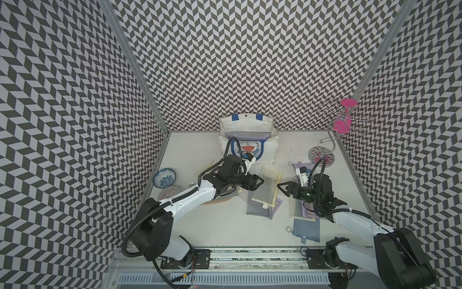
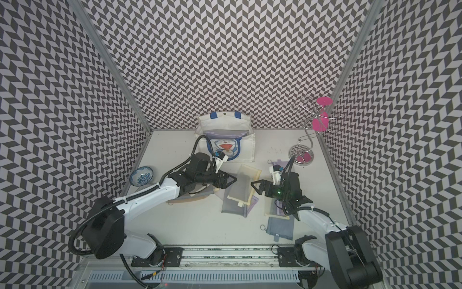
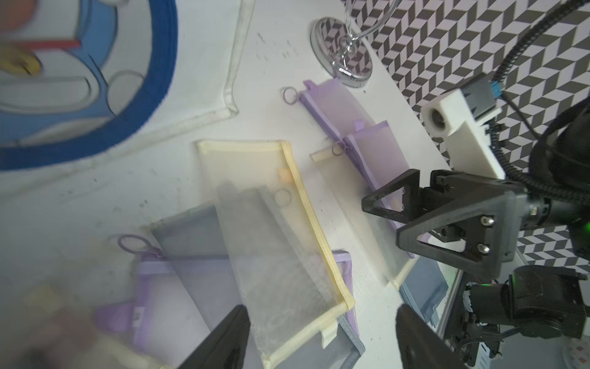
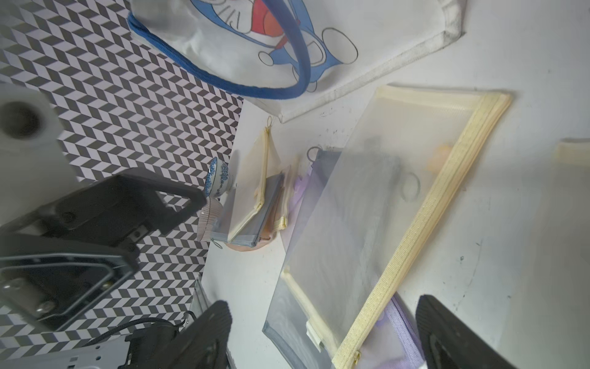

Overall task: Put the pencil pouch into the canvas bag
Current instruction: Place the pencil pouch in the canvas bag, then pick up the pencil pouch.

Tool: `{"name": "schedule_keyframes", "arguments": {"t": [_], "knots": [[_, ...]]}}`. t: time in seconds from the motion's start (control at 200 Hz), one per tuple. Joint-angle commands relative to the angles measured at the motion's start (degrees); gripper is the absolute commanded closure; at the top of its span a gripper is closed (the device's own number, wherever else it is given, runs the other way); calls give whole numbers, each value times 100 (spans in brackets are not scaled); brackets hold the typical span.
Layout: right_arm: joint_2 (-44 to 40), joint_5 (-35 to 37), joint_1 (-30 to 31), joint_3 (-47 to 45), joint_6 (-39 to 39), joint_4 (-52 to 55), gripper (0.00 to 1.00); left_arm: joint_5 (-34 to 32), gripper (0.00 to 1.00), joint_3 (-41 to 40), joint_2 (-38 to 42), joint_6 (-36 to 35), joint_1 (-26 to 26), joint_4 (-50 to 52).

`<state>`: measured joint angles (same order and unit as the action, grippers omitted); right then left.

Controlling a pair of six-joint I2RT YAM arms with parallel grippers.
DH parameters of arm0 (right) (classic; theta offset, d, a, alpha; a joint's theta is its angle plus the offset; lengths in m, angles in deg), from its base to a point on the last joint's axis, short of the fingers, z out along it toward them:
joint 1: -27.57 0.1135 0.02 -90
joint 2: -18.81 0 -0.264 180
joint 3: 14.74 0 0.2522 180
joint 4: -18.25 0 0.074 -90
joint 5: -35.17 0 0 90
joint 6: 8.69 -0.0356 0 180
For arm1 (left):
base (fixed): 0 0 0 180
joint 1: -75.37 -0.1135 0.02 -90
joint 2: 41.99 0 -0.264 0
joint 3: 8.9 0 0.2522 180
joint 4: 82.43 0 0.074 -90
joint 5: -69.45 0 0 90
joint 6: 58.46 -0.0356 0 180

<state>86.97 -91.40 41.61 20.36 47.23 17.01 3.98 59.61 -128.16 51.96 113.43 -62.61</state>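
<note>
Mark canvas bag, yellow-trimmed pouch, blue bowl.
canvas bag [image 1: 271, 150]: in a top view, front panel.
yellow-trimmed pouch [image 1: 266, 186]: in a top view, mesh middle.
blue bowl [image 1: 164, 178]: in a top view, inner floor.

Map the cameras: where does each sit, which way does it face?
Top views: high above the robot's base, looking down on the table; both arms show, canvas bag by the far wall.
Left wrist: on the left arm, looking past its open left jaws at the yellow-trimmed mesh pouch; right jaws opposite.
Right wrist: on the right arm, looking past open right jaws at that pouch; left jaws beyond.
Shared: pouch and bag in all.
</note>
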Motion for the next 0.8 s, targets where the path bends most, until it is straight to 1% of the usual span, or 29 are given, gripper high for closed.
{"name": "schedule_keyframes", "arguments": {"t": [0.0,0.095,0.17,0.22,0.27,0.3,0.37,0.471,0.621,0.711,0.796], "knots": [[237,-112,-16,-161,7,-742,10,323,27,37,-398,427,-11,-849],[481,16,-16,-214,47,-889,10,247,27,140,-834,436,18,-941],[778,-5,-16,-200,51,-1031,11,133,29,124,-1096,531,51,-1059],[953,-19,-16,-221,29,-1213,11,-68,31,63,-1215,561,120,-1172],[1113,0,-15,-274,7,-1441,12,-400,31,91,-1382,500,239,-1092],[1201,10,-9,-295,-3,-1553,13,-464,32,122,-1477,467,289,-1064],[1442,-7,-6,-259,17,-1680,14,-485,33,143,-1650,471,402,-1091],[1801,-115,-1,-204,-31,-1900,20,-493,33,176,-1804,499,517,-1132],[2248,-304,-2,-223,-216,-2406,24,-469,33,157,-1863,526,637,-1195],[2479,-435,-7,-249,-367,-2813,26,-325,34,70,-1905,615,723,-1368],[2669,-538,4,-240,-492,-3128,32,-168,34,-13,-1942,725,781,-1560]]}}
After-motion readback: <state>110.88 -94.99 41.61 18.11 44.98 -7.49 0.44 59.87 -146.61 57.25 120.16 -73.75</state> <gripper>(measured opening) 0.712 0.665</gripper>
